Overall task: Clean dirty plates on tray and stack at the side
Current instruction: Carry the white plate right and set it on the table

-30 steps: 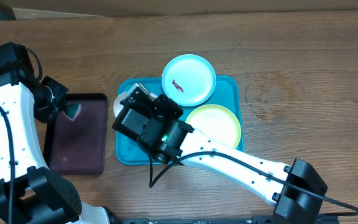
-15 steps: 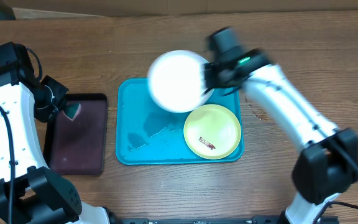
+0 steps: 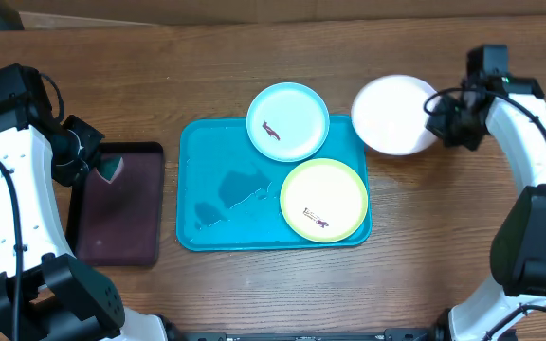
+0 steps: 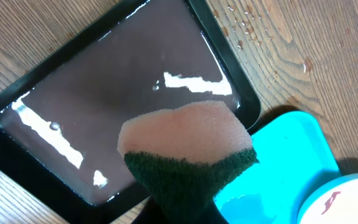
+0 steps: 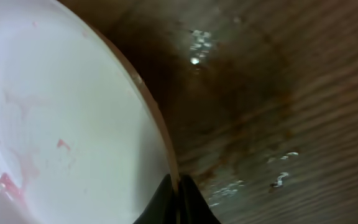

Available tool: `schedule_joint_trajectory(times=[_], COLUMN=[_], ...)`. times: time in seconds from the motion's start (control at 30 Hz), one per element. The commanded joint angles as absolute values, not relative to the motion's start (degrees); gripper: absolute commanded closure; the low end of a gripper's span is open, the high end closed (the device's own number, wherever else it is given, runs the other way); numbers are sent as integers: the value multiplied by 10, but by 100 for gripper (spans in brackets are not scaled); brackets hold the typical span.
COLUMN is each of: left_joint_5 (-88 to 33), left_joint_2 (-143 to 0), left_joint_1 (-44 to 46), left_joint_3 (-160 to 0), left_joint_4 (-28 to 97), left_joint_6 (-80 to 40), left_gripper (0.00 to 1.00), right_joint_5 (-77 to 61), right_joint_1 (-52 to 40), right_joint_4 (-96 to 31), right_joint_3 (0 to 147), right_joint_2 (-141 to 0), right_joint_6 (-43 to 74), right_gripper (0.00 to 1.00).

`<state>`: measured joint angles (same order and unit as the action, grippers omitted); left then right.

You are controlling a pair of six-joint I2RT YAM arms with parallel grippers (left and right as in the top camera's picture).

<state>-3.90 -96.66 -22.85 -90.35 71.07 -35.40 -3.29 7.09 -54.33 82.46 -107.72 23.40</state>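
The right gripper (image 3: 436, 123), pinched on the white plate (image 3: 391, 114), holds it beside the tray (image 3: 197, 189), apparently to set it on the table; next, lower and release. The left gripper (image 3: 93, 156) clamps a sponge (image 4: 185, 149).

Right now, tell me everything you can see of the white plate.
The white plate is round, shallow, plastic-looking, with faint pink smears inside. It is off the teal tray, to its right over the wooden table, roughly level. The right gripper pinches its right rim, shut; whether it rests on the table is unclear.
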Motion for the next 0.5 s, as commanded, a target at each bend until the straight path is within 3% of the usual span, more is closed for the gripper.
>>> schedule_joint_trajectory(times=[0.0,0.27,0.3,0.37,0.4,0.47], left_joint_5=[-40,-40,-40,-40,-40,-40], left_joint_2=[-971,-971,-971,-971,-971,-971], left_joint_1=[-225,-225,-225,-225,-225,-225], left_joint_3=[-901,-901,-901,-901,-901,-901], left_joint_4=[708,706,706,706,706,706], left_joint_6=[-342,-342,-342,-342,-342,-342], left_gripper=[96,96,96,96,96,96], right_joint_5=[-3,-3,-6,-24,-37,-75], right_joint_1=[95,114,114,112,112,109], right_joint_4=[-511,-487,-487,-487,-486,-481], right_joint_3=[784,763,763,762,762,762], right_joint_2=[-1056,-1058,-1058,-1058,-1058,-1058], right_joint_6=[258,257,257,251,251,235], right_gripper=[96,96,89,53,43,39])
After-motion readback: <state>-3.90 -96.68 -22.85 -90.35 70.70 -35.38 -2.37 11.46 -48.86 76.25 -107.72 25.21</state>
